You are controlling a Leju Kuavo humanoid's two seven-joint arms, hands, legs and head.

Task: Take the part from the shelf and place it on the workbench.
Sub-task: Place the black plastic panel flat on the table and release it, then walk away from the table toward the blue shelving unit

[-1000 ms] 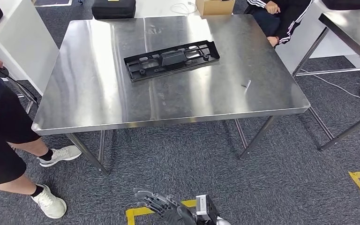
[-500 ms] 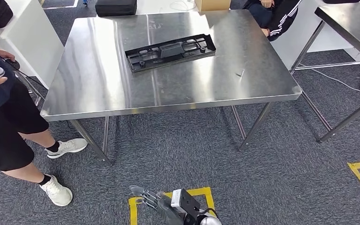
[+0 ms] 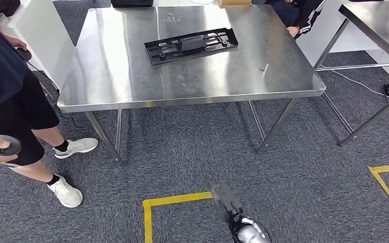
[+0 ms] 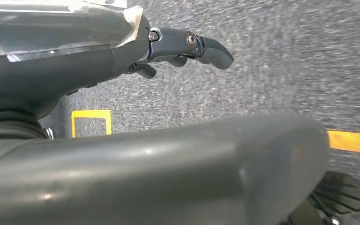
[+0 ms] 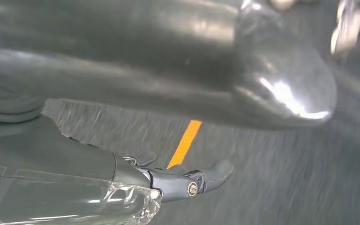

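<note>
The long black plastic part with slots and a raised grey block at its middle (image 3: 191, 45) lay flat on the brushed stainless-steel counter (image 3: 131, 76), toward the twelve o'clock end of the top and a little to the one o'clock side of centre, its long side running roughly from nine to three o'clock. Nothing touched it. A small pale scrap (image 3: 265, 68) lay on the counter well apart from the part, toward four o'clock from it.

The left hand (image 4: 187, 44) hung over grey carpet, its dark fingers lightly curled and holding nothing; whether they were apart or together could not be told. The right hand (image 5: 187, 180) likewise hung low above the carpet, its fingers stretched forward with nothing between them, and how far they were spread could not be told. A silver arm segment (image 3: 235, 215) showed at the six o'clock edge of the head view, over the carpet in front of the counter.

Yellow floor tape (image 3: 174, 201) marked a corner on the carpet near six o'clock. A person in dark shorts and white trainers (image 3: 15, 111) stood at nine o'clock beside the counter, one hand holding a small dark round controller (image 3: 2, 146). Another person in a black jacket with white stripes (image 3: 304, 12) sat at one o'clock beyond the counter. A second steel counter (image 3: 380, 25) stood at two o'clock.
</note>
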